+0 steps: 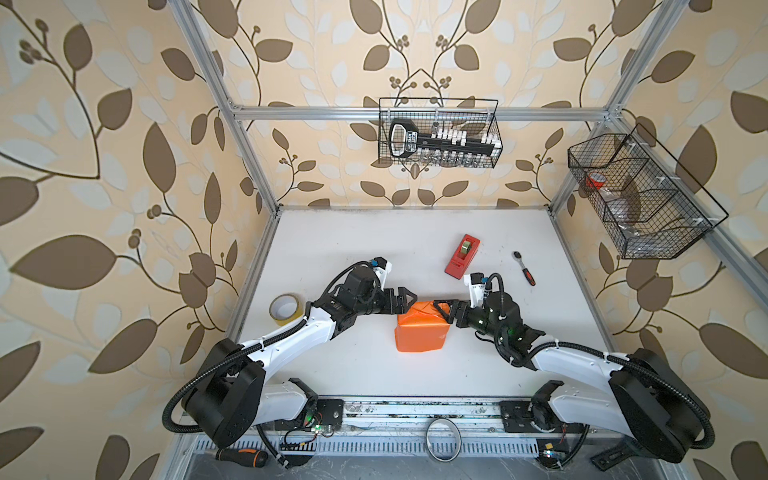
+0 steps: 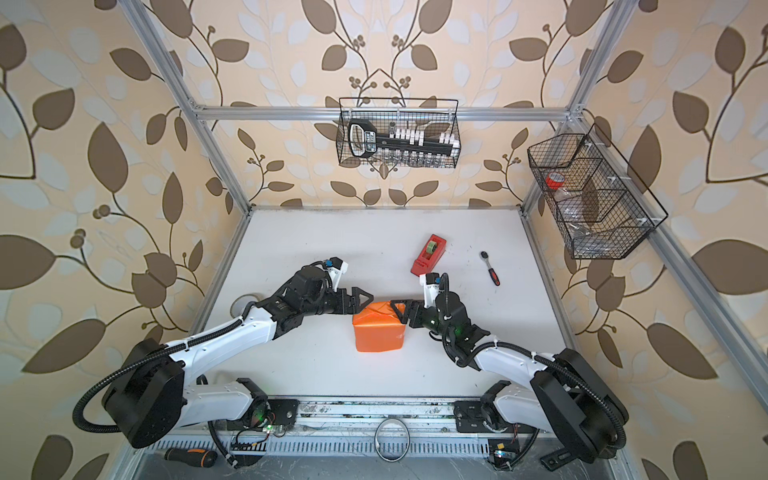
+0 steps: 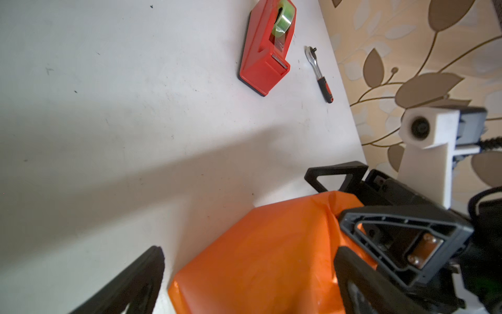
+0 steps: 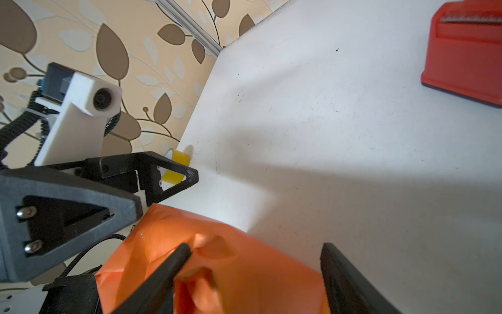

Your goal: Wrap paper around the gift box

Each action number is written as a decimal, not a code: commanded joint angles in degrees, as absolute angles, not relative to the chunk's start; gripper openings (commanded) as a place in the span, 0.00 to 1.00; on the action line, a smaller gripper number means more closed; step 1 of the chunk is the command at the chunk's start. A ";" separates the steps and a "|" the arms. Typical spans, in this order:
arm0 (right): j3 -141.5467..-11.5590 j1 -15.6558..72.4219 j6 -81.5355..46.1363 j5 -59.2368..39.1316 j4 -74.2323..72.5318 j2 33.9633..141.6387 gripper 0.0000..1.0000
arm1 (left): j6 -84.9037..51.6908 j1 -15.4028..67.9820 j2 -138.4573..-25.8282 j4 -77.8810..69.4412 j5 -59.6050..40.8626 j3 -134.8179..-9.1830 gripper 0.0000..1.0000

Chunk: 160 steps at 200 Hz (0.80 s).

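Note:
The paper (image 1: pixel 422 334) (image 2: pixel 378 332) is bright glossy orange and folded into a blocky parcel in the middle of the white table; the gift box is hidden inside it. My left gripper (image 1: pixel 406 305) (image 3: pixel 248 271) stands open at the parcel's far left corner, one finger on each side of the paper (image 3: pixel 271 231) and not clamping it. My right gripper (image 1: pixel 442 312) (image 4: pixel 254 261) is open at the far right corner. One of its fingers (image 4: pixel 173 261) presses on the crumpled end folds of the paper (image 4: pixel 244 288); the other lies beside the parcel's edge.
A red tape dispenser (image 1: pixel 462 255) (image 3: pixel 264 51) and a small ratchet (image 1: pixel 524 268) lie behind the parcel on the right. A yellow tape roll (image 1: pixel 284 307) (image 4: pixel 176 168) sits at the left table edge. Wire baskets (image 1: pixel 440 133) (image 1: pixel 640 195) hang on the frame.

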<state>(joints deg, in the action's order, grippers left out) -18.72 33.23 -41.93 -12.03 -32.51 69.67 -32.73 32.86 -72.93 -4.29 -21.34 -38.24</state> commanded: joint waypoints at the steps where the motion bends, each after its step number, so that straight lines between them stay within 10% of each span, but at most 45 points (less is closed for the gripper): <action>1: -16.53 33.93 -41.05 -10.13 -30.66 69.35 0.76 | -38.03 33.88 -74.14 -10.32 -25.04 -36.22 0.99; 160: -24.37 29.60 -49.25 -17.68 -20.50 66.66 0.79 | -35.79 40.07 -76.56 -11.34 -15.50 -29.00 0.97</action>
<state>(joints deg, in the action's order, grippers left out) -24.16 31.27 -44.93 -14.44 -22.15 65.08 -38.06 39.09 -75.48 -17.21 -18.79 -31.35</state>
